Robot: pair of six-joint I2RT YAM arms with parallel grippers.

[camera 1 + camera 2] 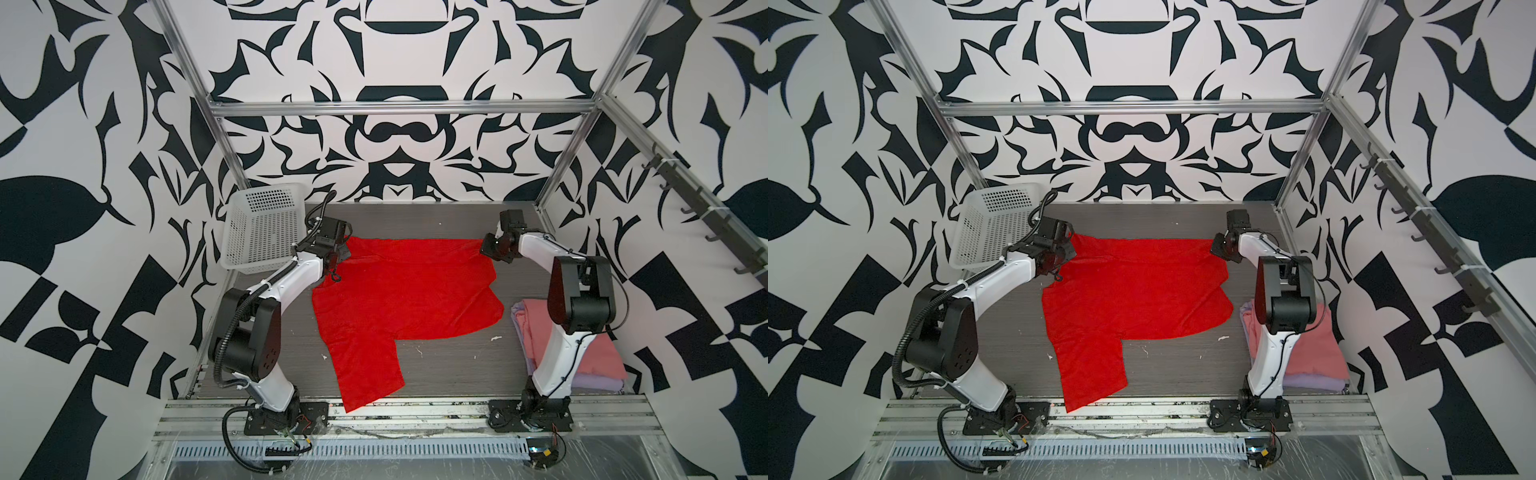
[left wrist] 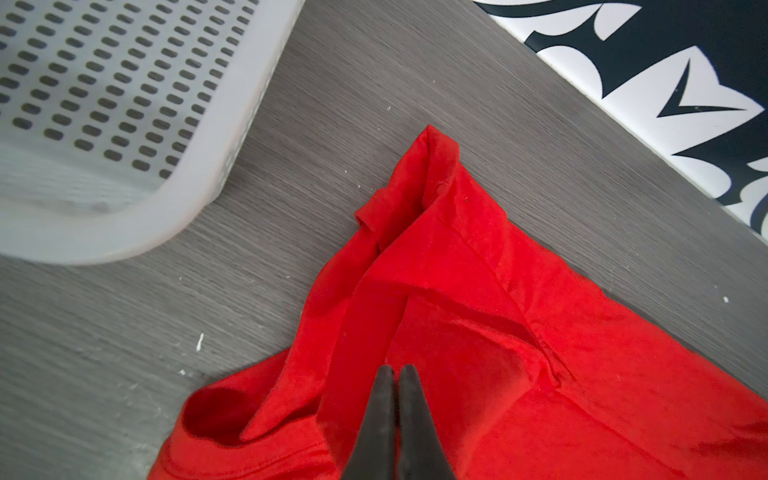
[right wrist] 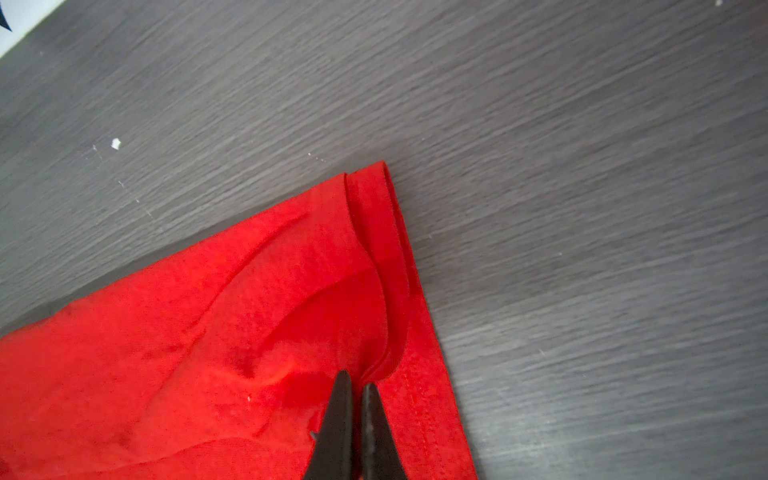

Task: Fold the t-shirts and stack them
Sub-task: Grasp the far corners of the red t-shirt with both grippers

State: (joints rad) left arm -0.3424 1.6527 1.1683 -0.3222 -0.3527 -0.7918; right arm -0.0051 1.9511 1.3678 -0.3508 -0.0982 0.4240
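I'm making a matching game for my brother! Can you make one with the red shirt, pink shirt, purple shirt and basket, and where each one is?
Things:
1. red shirt
2. pink shirt
3. purple shirt
4. basket

Places:
A. folded, lying under another shirt
B. in the far left corner
C. spread out in the middle
D. folded, lying on top of another shirt

Pairs: 1-C, 2-D, 3-A, 4-B

The right arm [image 1: 582, 299] hides part of the pink shirt [image 1: 598, 357] and lavender shirt [image 1: 592, 384]
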